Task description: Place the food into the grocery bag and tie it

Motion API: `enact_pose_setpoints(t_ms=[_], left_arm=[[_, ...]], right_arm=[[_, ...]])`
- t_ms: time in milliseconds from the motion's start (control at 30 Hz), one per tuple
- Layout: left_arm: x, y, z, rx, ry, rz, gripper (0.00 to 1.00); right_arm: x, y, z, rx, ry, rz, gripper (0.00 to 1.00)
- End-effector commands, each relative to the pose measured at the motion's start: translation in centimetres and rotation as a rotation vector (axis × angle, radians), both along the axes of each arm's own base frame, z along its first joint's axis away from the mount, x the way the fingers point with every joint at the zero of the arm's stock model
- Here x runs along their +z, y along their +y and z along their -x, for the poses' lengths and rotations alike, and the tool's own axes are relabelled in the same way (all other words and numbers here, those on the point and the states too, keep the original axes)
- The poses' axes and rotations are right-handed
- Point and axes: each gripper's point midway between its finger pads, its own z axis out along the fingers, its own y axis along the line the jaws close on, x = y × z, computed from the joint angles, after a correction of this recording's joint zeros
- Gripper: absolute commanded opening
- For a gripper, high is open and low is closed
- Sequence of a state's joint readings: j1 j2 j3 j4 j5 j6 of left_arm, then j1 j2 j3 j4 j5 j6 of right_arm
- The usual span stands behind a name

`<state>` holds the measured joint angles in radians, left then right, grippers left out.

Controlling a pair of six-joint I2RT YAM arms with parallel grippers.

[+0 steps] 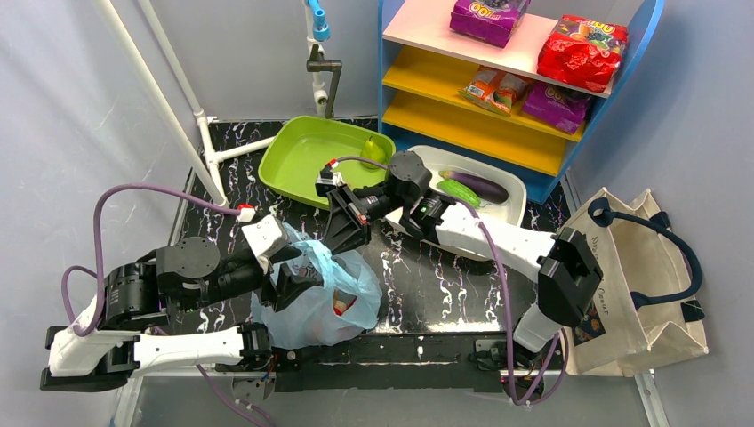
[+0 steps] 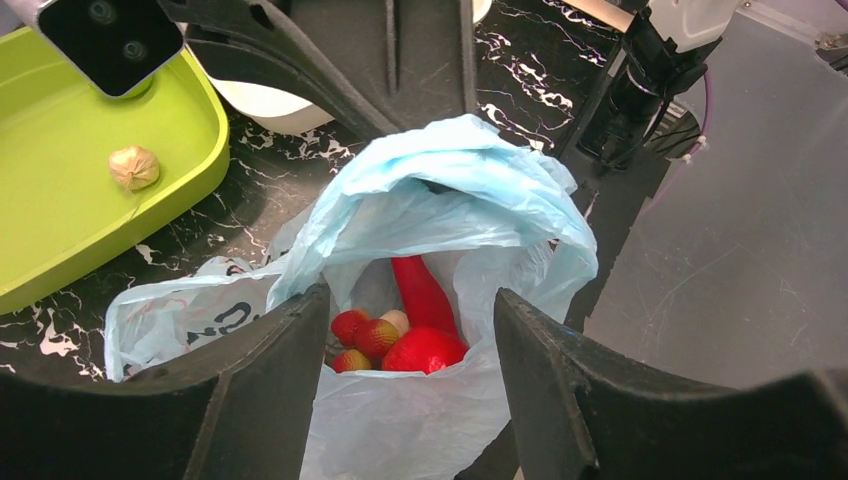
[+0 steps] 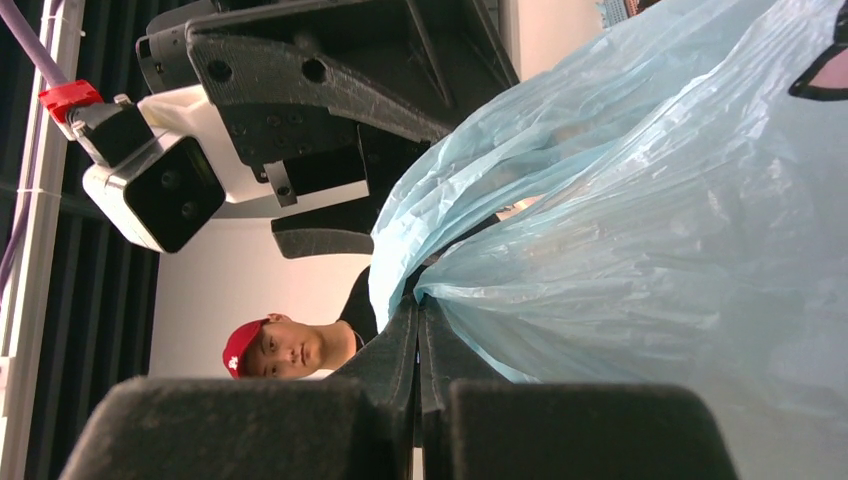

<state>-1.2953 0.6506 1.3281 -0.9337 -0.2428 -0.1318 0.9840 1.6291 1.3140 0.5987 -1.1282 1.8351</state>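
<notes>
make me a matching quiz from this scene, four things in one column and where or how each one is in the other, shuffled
Things:
1. left gripper
2. long red pepper
3. purple eggplant
4. right gripper

Places or states:
a. inside the light-blue grocery bag
b. in the white tray
c. shut on a fold of the bag's plastic
d. open, astride the bag's mouth

Pairs: 1-d, 2-a, 3-b, 4-c
</notes>
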Motion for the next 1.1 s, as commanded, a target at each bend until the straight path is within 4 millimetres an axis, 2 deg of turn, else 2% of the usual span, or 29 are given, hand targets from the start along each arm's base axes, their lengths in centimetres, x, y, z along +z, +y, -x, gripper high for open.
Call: enact_pose_setpoints(t_ms=[0,267,467,533,633,800,967,1067], left_arm=[[0.3,-0.1,-0.4,0.004,-0.03,0.0,0.61],[0.3,-0.8,-0.4,-0.032,-0.056,-0.025,0.65],[1.1,-1.5,-0.1,-0.114,-0.135,-0.011,0.68],[1.2,-1.4,-0.2,-0.131,-0.172,-0.021,0.69],[1.2,-1.2,-0.1,-0.175,-0.238,-0.043,0.63],[1.3,-0.7,-0.5,-0.207,-0.353,-0.063,0.64],[1.4,-1.1,-0.3,-0.239,-0.367,-0.078,0.57],[1.5,-1.2,0.3,-0.263,-0.335,-0.068,0.4]], right_arm=[[1.5,-1.7,1.4,0.008,-0.051,-0.052,0.01],[1.9,-2.1,1.6,0.01,-0.059,-0.053,0.01],[1.7,-2.0,1.6,0.009,-0.057,-0.047,0.01],[1.7,-2.2,1.7,0.013,-0.058,-0.046,0.01],[1.6,-2.2,1.7,0.009,-0.058,-0.042,0.01],[1.8,-2.0,1.5,0.004,-0.06,-0.047,0.01],[2.0,-1.8,1.4,0.004,-0.063,-0.052,0.01],[1.9,-1.7,1.4,0.001,-0.059,-0.048,0.01]])
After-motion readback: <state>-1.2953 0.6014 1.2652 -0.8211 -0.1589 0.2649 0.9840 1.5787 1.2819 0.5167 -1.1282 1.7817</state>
